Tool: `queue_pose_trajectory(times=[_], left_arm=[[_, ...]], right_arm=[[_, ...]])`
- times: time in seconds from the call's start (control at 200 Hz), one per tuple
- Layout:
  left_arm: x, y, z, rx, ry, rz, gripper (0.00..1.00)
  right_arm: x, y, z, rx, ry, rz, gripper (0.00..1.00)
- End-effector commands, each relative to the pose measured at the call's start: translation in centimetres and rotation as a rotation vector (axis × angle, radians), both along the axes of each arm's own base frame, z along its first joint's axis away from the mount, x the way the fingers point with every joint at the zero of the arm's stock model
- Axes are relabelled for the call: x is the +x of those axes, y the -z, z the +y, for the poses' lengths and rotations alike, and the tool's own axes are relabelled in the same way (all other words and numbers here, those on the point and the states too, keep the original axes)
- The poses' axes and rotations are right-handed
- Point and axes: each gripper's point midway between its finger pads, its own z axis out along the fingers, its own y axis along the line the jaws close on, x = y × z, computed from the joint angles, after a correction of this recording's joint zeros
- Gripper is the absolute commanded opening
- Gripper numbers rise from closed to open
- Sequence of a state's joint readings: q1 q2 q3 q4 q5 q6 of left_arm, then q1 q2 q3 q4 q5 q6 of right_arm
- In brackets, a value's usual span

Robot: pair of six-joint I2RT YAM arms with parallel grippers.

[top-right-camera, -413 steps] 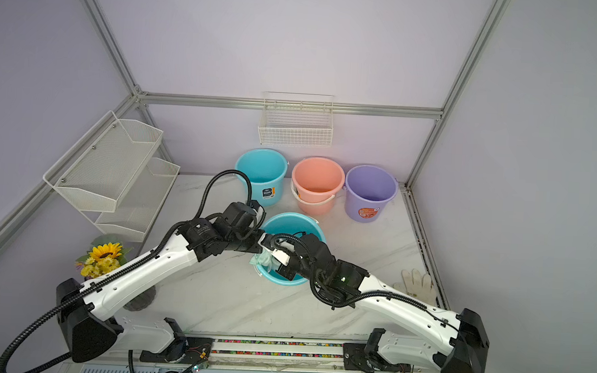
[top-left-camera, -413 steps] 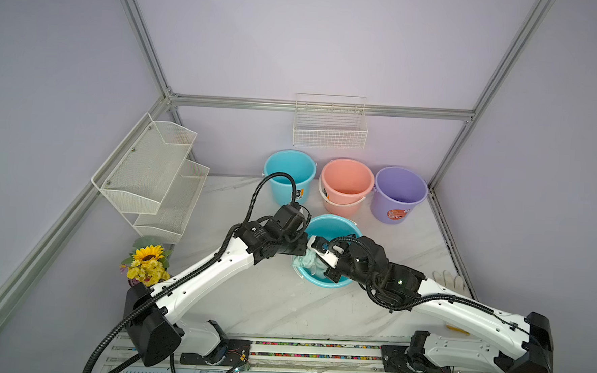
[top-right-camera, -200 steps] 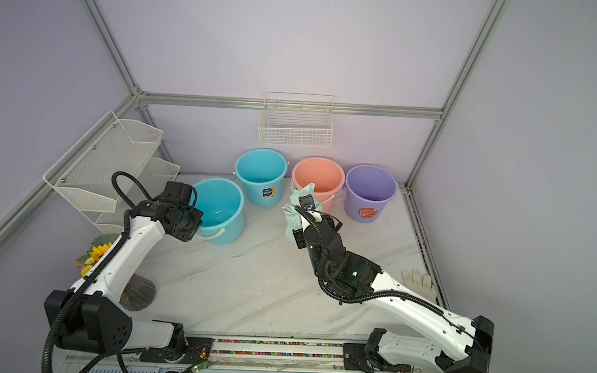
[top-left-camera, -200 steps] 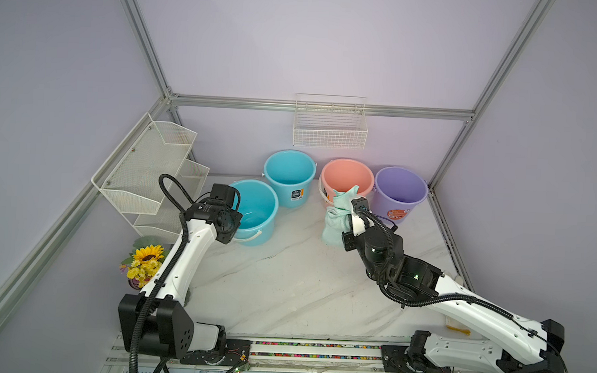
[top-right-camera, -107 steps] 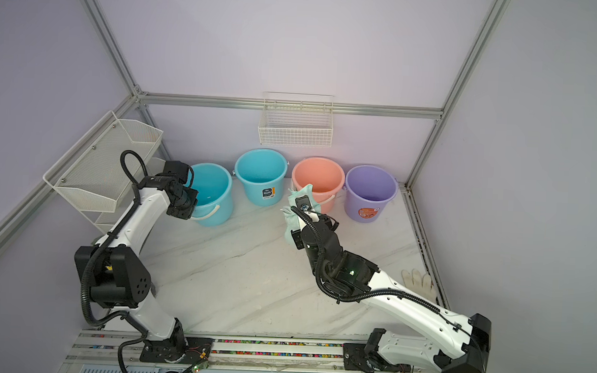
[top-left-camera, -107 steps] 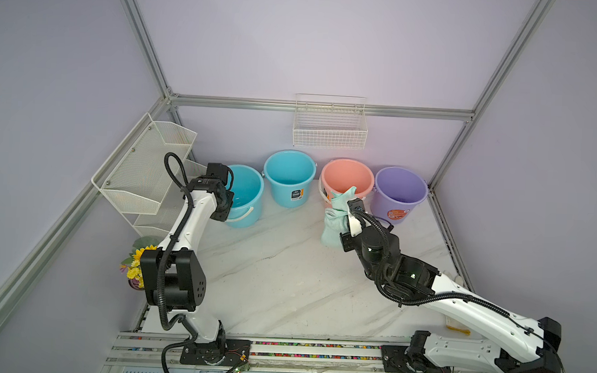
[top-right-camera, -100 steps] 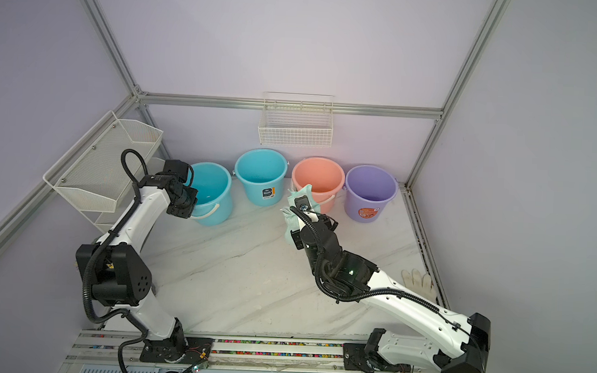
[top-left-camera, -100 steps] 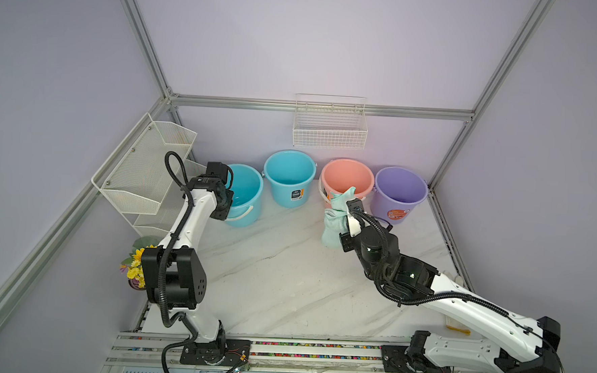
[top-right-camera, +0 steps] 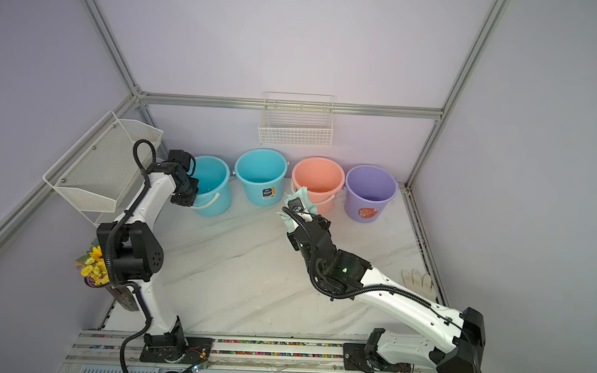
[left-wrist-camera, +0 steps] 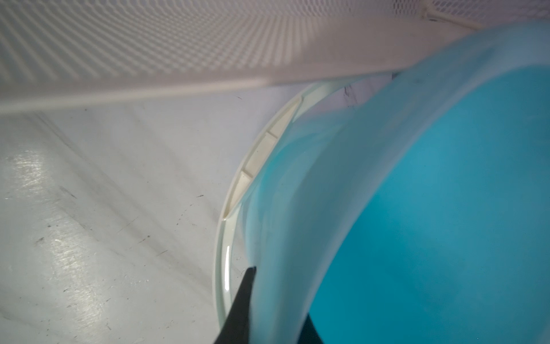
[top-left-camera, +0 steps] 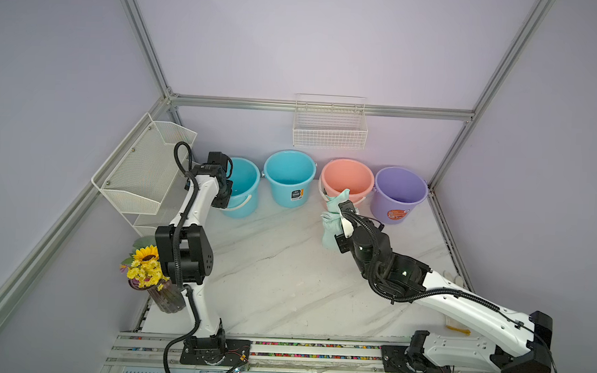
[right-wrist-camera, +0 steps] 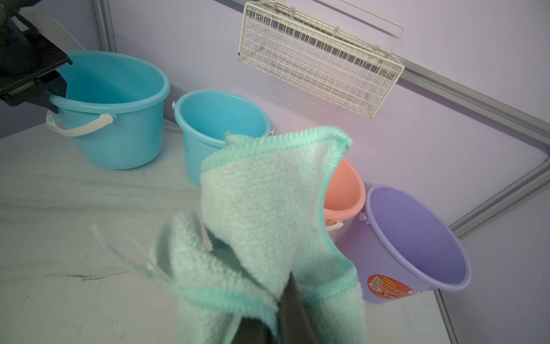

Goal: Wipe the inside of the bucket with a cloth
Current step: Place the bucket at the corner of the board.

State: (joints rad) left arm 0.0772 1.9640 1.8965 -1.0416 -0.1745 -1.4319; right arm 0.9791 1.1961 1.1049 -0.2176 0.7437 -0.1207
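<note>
The blue bucket [top-left-camera: 244,188] [top-right-camera: 209,186] [right-wrist-camera: 119,119] stands upright at the left end of the back row, its white handle hanging down in front. My left gripper [top-left-camera: 224,199] [top-right-camera: 184,197] [left-wrist-camera: 279,297] is shut on its near left rim, one finger outside the wall and one inside. The mint-green cloth [top-left-camera: 332,217] [top-right-camera: 305,198] [right-wrist-camera: 262,202] hangs bunched above the table in front of the pink bucket. My right gripper [top-left-camera: 341,210] [top-right-camera: 297,206] [right-wrist-camera: 273,309] is shut on the cloth, which hides most of its fingers.
A second blue bucket [top-left-camera: 289,178], a pink bucket [top-left-camera: 347,181] and a purple bucket [top-left-camera: 400,194] line the back wall. Above them hangs a wire basket [top-left-camera: 329,133]. A mesh shelf [top-left-camera: 143,172] stands close left, a sunflower vase [top-left-camera: 148,274] front left, a white glove [top-right-camera: 418,279] right.
The left gripper has carried the blue bucket from the table's middle to the back left. The right gripper has lifted the cloth out and moved back. Over the last half second the left has moved the bucket a little further back, while the right has shifted only slightly left.
</note>
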Motion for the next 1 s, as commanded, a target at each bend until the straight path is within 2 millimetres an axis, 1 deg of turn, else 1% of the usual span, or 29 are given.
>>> queue_pose_trajectory(times=[0.0,0.095,0.165,0.265,0.335,0.44,0.54,0.62,0.665,0.805,0.995], left_arm=[[0.2,-1.9,0.7,-0.024,-0.056,-0.047,0.17],[0.3,-2.2,0.4,-0.04,-0.051,-0.054,0.23],[0.1,-2.3,0.3,-0.049,-0.059,-0.054,0.26],[-0.3,-2.7,0.2,-0.068,-0.074,-0.058,0.33],[-0.4,-3.3,0.0,-0.084,-0.079,-0.074,0.37],[-0.4,-4.6,-0.4,-0.107,-0.078,-0.109,0.48],[-0.3,-5.9,-0.9,-0.131,-0.066,-0.145,0.55],[0.0,-6.7,-1.5,-0.153,-0.042,-0.174,0.58],[0.0,-6.8,-1.6,-0.159,-0.037,-0.178,0.57],[-0.3,-5.4,-1.7,-0.168,-0.045,-0.145,0.58],[-0.4,-1.8,-2.9,-0.235,-0.036,-0.067,0.63]], right_arm=[[0.1,-1.0,-0.1,0.012,0.008,-0.018,0.0],[0.1,-1.1,-0.2,0.012,0.009,-0.022,0.0],[0.1,-1.3,-0.2,0.012,0.01,-0.025,0.0],[0.1,-1.5,-0.2,0.01,0.01,-0.028,0.0],[0.0,-1.6,-0.3,0.012,0.01,-0.03,0.0],[-0.1,-1.9,-0.4,0.019,0.009,-0.035,0.0],[-0.2,-2.1,-0.6,0.027,0.01,-0.039,0.0],[-0.3,-2.4,-0.9,0.035,0.012,-0.041,0.0],[-0.4,-2.3,-1.0,0.036,0.013,-0.04,0.0],[-0.7,-2.6,-1.5,0.052,0.018,-0.04,0.0],[-1.1,-3.1,-2.2,0.072,0.026,-0.045,0.0]])
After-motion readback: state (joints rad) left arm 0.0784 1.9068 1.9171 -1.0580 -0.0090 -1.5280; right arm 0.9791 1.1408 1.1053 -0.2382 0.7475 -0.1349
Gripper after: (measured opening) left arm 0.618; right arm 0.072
